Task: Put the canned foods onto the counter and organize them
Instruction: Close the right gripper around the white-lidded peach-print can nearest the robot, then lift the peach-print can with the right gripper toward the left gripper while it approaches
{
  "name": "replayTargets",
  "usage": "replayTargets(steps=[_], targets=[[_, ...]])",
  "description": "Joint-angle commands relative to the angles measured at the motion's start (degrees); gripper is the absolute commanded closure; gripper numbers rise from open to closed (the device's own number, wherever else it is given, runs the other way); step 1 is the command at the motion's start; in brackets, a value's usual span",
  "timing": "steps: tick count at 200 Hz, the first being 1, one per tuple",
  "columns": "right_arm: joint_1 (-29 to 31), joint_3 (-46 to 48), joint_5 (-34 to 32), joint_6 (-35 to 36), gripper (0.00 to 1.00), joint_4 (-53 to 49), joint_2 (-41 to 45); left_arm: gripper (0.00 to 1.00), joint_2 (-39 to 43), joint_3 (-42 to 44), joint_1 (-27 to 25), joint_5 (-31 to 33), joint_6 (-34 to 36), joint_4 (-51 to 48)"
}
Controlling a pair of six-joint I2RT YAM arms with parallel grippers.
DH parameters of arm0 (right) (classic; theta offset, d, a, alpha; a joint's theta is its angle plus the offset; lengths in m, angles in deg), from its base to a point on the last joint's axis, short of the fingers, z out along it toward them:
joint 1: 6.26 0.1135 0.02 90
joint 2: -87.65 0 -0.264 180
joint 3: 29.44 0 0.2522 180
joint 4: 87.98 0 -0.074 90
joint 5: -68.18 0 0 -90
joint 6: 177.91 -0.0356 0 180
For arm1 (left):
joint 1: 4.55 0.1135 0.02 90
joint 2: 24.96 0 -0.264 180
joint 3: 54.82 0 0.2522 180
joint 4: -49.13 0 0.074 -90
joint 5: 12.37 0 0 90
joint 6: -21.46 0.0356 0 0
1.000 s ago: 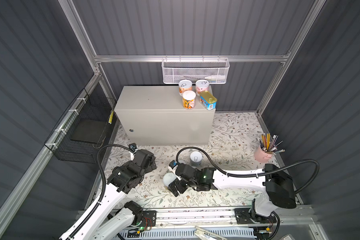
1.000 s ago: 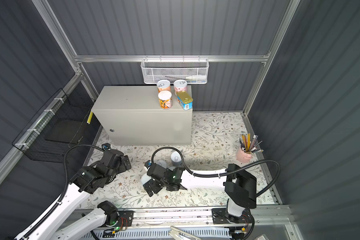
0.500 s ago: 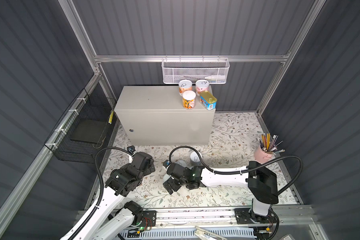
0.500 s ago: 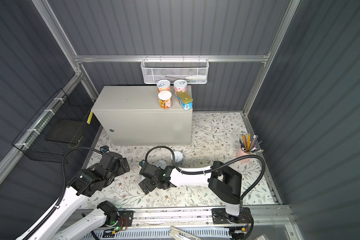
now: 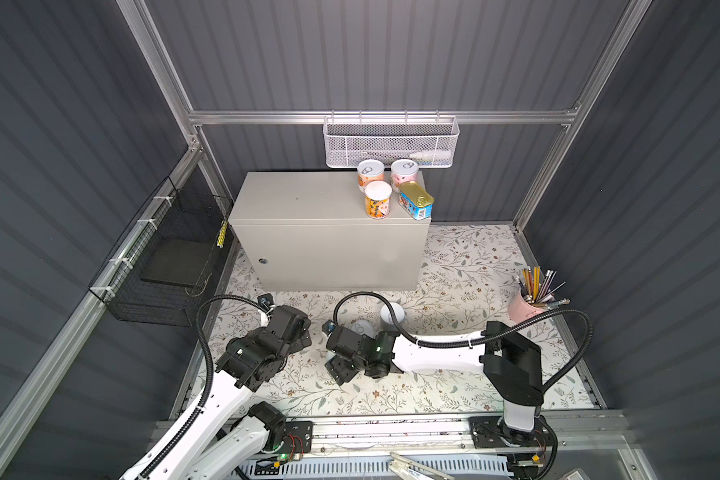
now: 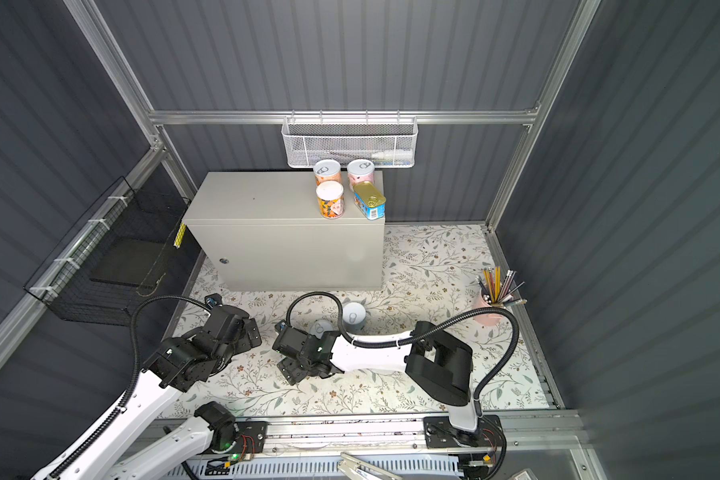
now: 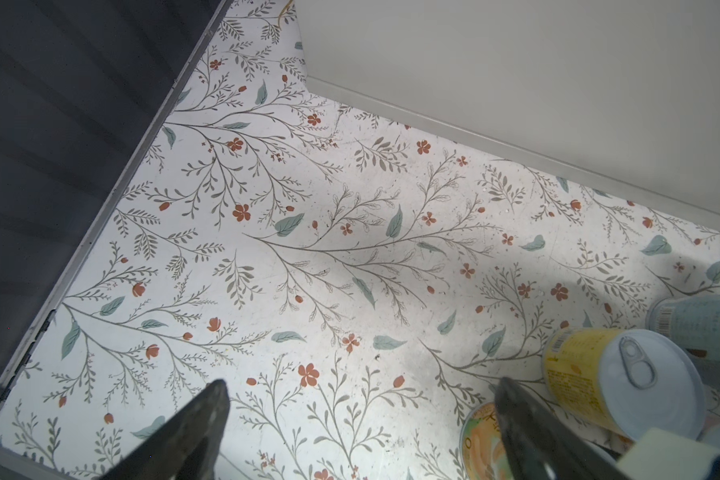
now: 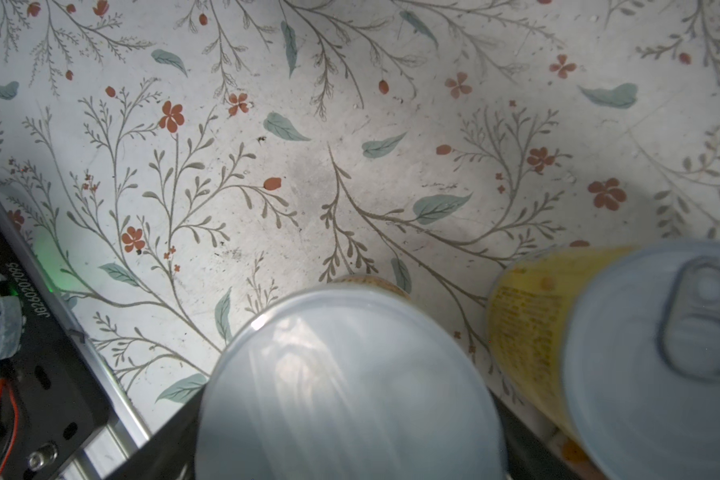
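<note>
left tool point(image 7: 360, 419) gapes wide over the floral floor point(image 7: 350, 249); right tool point(image 8: 348, 428) straddles a white-lidded can point(image 8: 341, 374), cannot tell whether it grips.

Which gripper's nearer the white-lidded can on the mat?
Right. The right gripper has the white-lidded can between its jaws; the left gripper is off to the left and higher up.

Counter point(image 6: 267, 199), right end: white-lidded orange can point(image 6: 330, 200), pull-tab orange can point(image 6: 327, 171), pink can point(image 6: 360, 174), gold-topped blue tin point(image 6: 369, 201); floor point(image 6: 425, 257): pale blue can point(image 6: 353, 318), part-hidden can point(image 6: 320, 329).
</note>
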Motion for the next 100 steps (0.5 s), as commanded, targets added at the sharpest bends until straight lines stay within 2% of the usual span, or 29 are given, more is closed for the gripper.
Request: replayTargets(steps=[1, 51, 100], targets=[[-0.11, -1.1, -1.3, -0.75, 0.26, -2.74, -1.19, 0.0, 0.1, 0.31, 0.38, -0.11, 0.33, 0.14], [-0.91, -0.24, 1.58, -1.89, 0.3, -3.36, 2.06, 0.0, 0.32, 0.64, 0.39, -0.14, 0.77, 0.76], [-2.54, 1.36, 4.4, -3.78, 0.34, -4.01, 5.93, 0.0, 3.8, 1.94, 0.38, -3.7, 5.77, 5.96]])
